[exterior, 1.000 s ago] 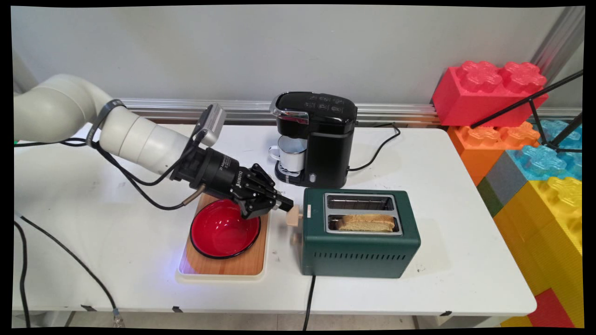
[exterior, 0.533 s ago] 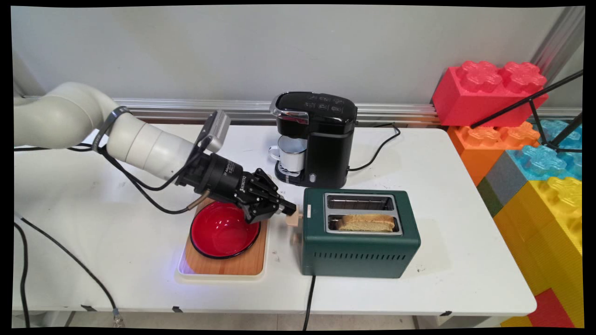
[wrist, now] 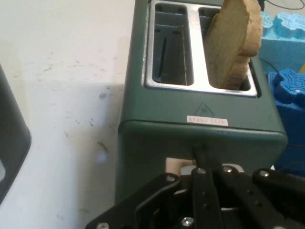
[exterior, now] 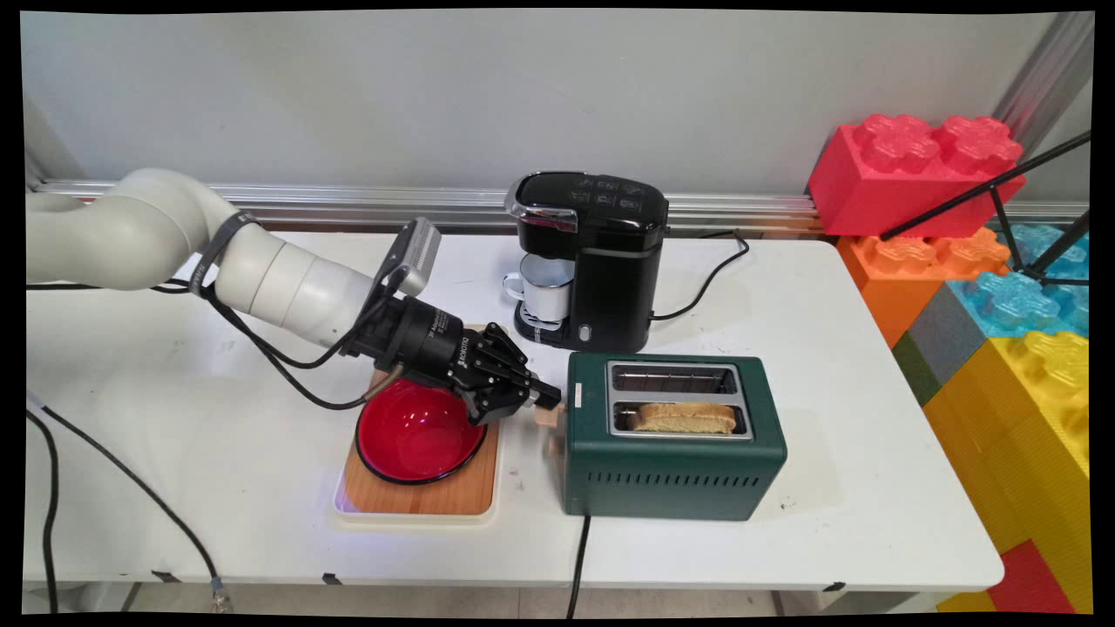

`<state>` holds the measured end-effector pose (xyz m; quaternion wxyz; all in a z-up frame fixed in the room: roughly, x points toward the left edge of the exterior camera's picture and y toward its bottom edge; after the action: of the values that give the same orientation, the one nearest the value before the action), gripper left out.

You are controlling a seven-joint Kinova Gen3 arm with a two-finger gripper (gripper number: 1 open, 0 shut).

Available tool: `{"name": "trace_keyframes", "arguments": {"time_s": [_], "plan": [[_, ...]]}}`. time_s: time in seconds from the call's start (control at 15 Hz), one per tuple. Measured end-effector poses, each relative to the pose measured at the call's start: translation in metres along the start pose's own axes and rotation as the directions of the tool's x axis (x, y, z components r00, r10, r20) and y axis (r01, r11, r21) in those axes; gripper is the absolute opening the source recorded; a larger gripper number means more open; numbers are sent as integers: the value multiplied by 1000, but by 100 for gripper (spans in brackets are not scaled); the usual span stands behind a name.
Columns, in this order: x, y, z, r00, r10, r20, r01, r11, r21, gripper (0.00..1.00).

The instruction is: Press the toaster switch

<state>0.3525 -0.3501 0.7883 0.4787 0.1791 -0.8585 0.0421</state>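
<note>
A dark green two-slot toaster (exterior: 675, 475) stands at the table's middle, with a slice of toast (exterior: 684, 418) in its near slot. My black gripper (exterior: 550, 399) is shut, and its joined fingertips rest on top of the pale wooden lever (exterior: 549, 418) at the toaster's left end. In the hand view the toaster (wrist: 190, 138) takes up the middle and right of the frame. The toast (wrist: 236, 43) stands out of the right slot, and the left slot is empty. My gripper (wrist: 200, 160) presses against the lever (wrist: 177, 167) on the toaster's end wall.
A red bowl (exterior: 416, 433) sits on a wooden tray (exterior: 435, 496) just under my wrist. A black coffee machine (exterior: 610, 252) with a metal mug (exterior: 544, 292) stands behind the toaster. Big coloured blocks (exterior: 1002, 287) line the right edge. Power cords trail off the table.
My gripper has moved right and down onto the toaster's lever, and the lever sits a little lower than before. The arm has dropped closer to the table.
</note>
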Motion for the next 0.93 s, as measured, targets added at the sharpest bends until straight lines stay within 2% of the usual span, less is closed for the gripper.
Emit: {"name": "trace_keyframes", "arguments": {"time_s": [0.93], "plan": [[-22, -5, 17, 1000, -2, 29, 2, 1000, -5, 0]]}}
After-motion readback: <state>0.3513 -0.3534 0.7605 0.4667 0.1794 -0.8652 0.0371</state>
